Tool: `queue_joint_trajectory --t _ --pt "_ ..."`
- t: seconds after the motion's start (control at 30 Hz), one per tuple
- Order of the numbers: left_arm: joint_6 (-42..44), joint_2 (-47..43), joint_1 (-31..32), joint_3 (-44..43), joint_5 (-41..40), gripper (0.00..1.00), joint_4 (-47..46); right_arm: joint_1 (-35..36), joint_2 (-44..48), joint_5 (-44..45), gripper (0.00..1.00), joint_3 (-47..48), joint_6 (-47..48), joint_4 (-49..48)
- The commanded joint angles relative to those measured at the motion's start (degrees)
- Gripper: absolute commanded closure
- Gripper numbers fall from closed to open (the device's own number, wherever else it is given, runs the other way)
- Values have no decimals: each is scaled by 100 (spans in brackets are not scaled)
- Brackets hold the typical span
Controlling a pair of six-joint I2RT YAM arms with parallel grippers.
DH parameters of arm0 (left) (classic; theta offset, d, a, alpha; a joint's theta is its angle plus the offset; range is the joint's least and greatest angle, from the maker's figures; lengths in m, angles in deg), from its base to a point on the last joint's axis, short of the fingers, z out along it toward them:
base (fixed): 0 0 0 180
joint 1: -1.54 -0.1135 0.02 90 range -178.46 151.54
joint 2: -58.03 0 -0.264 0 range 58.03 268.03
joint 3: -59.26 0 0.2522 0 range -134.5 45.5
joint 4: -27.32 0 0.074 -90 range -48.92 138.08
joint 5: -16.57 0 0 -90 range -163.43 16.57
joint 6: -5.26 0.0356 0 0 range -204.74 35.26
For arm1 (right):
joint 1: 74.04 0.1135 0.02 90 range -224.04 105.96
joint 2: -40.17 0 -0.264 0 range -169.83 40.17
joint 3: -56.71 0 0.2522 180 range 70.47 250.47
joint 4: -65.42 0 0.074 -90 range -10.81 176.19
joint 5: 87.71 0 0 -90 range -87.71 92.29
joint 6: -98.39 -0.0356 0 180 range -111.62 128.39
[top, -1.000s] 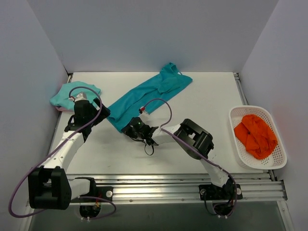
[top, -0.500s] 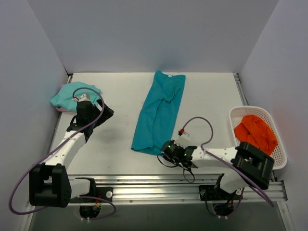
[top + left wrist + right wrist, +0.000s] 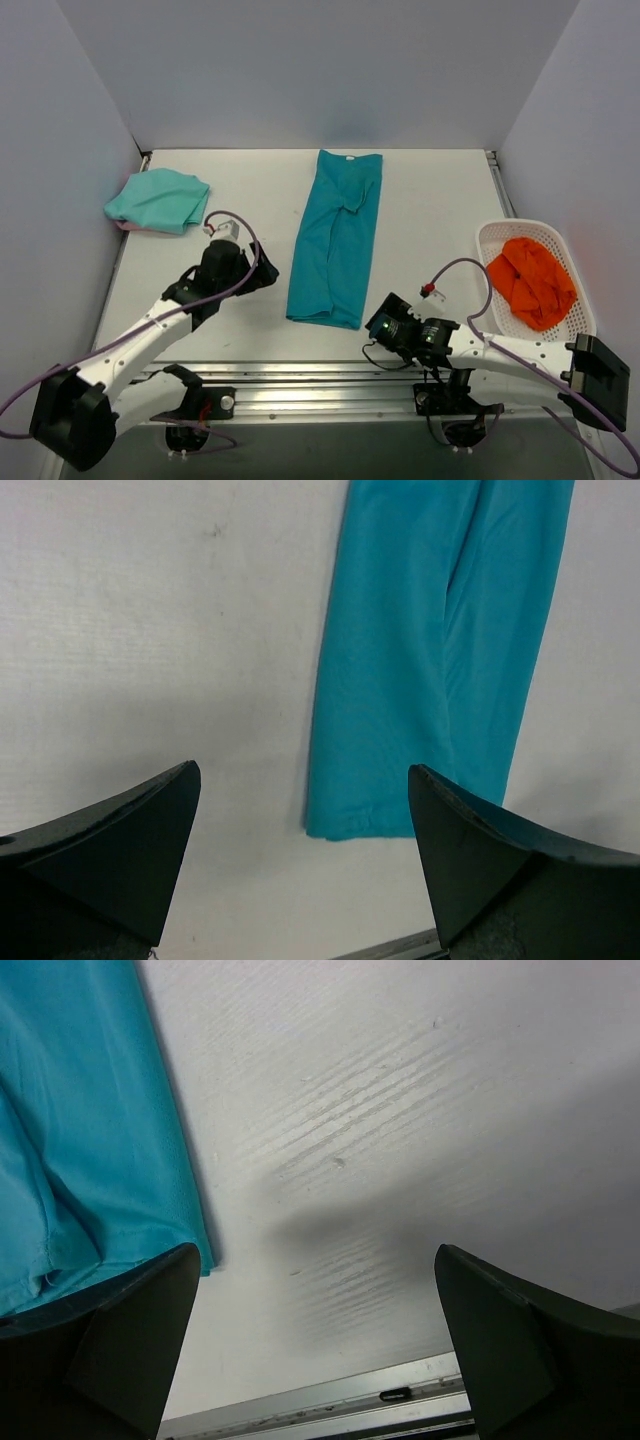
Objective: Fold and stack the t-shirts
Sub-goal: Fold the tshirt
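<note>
a white slotted basket [image 3: 583, 335] sits well off to the right of the right gripper [image 3: 375, 322] and holds a crumpled orange cloth [image 3: 530, 280]. the deep teal shirt [image 3: 335, 235], folded into a long strip, lies flat on the white table [image 3: 440, 210] between the two grippers. its near hem is just left of the right gripper and just right of the left gripper [image 3: 264, 270]. both pairs of fingers stand wide apart, gripping nothing, with bare tabletop between the right pair and a corner of the teal hem showing between the left pair. a metal rail [image 3: 400, 380] runs along the table edge close behind them. only the overhead view shows the paler mint shirt [image 3: 158, 200], bunched well beyond the left gripper by the left wall [image 3: 60, 150]. the wrist views show the teal hem's corners close up.
</note>
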State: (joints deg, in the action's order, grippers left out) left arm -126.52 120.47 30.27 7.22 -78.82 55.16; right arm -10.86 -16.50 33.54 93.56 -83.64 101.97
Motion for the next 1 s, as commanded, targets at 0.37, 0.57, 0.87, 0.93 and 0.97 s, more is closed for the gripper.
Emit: queue_joint_trajectory --t 0.37,0.57,0.87,0.93,0.97 --pt "-981 -831 994 1603 -139 6 -402 397 -837 347 4 46 141 -1083" --pt "-1166 250 1126 1886 169 6 -1926 380 -1162 400 41 64 299 -1636" --pt "-1218 1491 1381 1631 310 6 -2771 301 -1821 339 70 328 414 -1839" --pt "-1219 1552 1390 1631 310 6 -2824 274 -1918 312 69 328 440 -1953" --pt "-1236 1561 1407 1631 310 6 -2841 257 -1945 303 69 319 458 -1988"
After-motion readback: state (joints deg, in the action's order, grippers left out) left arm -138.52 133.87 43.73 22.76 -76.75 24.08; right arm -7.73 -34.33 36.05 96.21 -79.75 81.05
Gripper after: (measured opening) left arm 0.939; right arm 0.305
